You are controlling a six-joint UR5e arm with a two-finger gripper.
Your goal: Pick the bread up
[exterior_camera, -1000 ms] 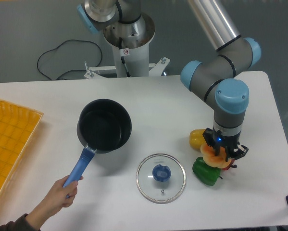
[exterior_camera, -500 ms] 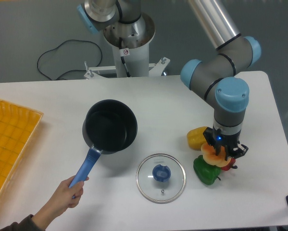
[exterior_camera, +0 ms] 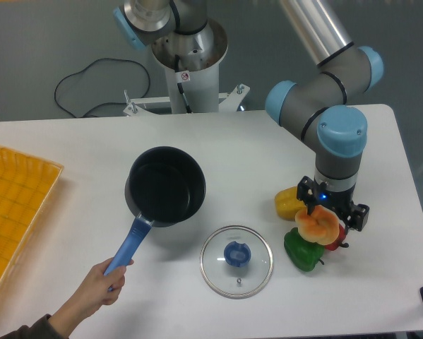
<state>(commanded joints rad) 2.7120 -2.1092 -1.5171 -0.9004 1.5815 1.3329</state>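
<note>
White table (exterior_camera: 267,155), my arm coming down over its right side. Yellow tray (exterior_camera: 17,205) at the left edge, partly out of frame. Black pot (exterior_camera: 165,186) with blue handle sits mid-table; a person's hand (exterior_camera: 91,289) grips the handle end from the lower left. Glass lid (exterior_camera: 236,260) with blue knob lies flat just right of and below the pot, apart from it. My gripper (exterior_camera: 329,215) points down at the right side, over a cluster of toy food. The bread (exterior_camera: 317,224) sits right under it, between the finger housings; I'm wide open, not clamped on it. Cannot tell if the bread is off the table. Green pepper (exterior_camera: 302,251) just below the bread, touching or overlapped. Yellow pepper (exterior_camera: 289,203) just left. 1 red pepper (exterior_camera: 337,240) peeks out at the bread's right.
</note>
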